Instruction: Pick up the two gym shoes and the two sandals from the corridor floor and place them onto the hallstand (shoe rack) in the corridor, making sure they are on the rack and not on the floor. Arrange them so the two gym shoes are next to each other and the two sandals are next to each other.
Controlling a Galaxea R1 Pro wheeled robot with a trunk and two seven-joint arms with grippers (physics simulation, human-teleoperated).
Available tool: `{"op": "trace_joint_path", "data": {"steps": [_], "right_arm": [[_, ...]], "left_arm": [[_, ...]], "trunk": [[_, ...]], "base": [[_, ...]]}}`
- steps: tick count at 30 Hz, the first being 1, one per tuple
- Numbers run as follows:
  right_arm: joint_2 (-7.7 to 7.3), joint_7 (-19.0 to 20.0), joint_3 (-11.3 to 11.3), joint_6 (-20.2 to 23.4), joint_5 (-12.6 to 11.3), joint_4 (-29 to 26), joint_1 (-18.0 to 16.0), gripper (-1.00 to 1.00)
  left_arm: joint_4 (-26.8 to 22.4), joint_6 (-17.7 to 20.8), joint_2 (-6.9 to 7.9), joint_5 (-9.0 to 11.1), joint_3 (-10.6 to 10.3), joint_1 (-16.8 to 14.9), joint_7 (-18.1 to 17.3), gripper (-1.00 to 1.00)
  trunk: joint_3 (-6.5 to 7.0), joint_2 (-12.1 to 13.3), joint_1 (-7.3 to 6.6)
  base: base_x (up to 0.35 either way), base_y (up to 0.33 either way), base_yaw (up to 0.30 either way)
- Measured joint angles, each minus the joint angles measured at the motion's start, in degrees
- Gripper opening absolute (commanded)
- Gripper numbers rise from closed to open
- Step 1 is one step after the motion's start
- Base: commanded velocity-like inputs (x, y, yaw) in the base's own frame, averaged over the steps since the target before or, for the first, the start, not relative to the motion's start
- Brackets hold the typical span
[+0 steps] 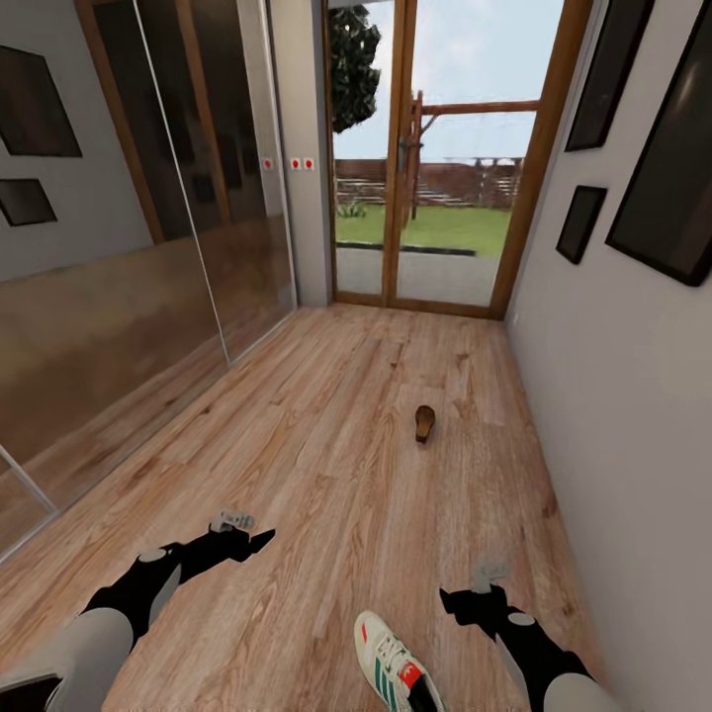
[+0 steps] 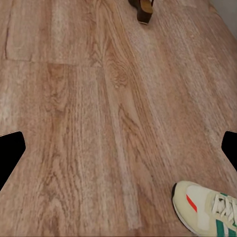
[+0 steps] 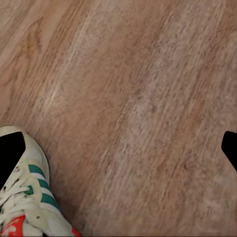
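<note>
A white gym shoe (image 1: 394,665) with green stripes and a red tongue patch lies on the corridor floor (image 1: 336,465) between my two arms, near the bottom edge of the head view. It also shows as the gym shoe (image 2: 208,211) in the left wrist view and the gym shoe (image 3: 25,200) in the right wrist view. A dark brown sandal (image 1: 425,423) lies farther ahead; the left wrist view catches this sandal (image 2: 143,9) too. My left gripper (image 1: 259,540) (image 2: 118,150) and right gripper (image 1: 455,599) (image 3: 121,150) hover open over bare planks, holding nothing. The hallstand is out of view.
A glass door (image 1: 435,158) with a wood frame closes the corridor's far end. Mirrored wardrobe panels (image 1: 148,257) run along the left. A grey wall (image 1: 623,396) with dark picture frames runs close along the right.
</note>
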Motion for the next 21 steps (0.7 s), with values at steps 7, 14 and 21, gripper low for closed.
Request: {"op": "trace_joint_path", "data": {"steps": [7,14,21], "right_arm": [[-0.35,0.04,-0.01,-0.02,0.37,1.00,0.00,1.00],[-0.45,0.05,-0.02,-0.13,7.84,1.29,0.07,1.00],[-0.46,0.16,-0.05,-0.23,9.79,1.34,0.09,1.00]], "left_arm": [[0.00,0.39,-1.24,0.00,-4.19,-0.16,0.07,1.00],[-0.05,1.49,-1.56,-0.01,-5.12,-0.23,0.13,1.00],[-0.01,1.61,-1.51,-0.01,-5.22,-0.24,0.13,1.00]], "trunk": [[-1.88,-2.81,1.54],[-3.77,-5.62,3.08],[-5.79,-7.25,4.03]], "base": [[0.000,0.000,0.000],[0.000,0.000,0.000],[0.000,0.000,0.000]]}}
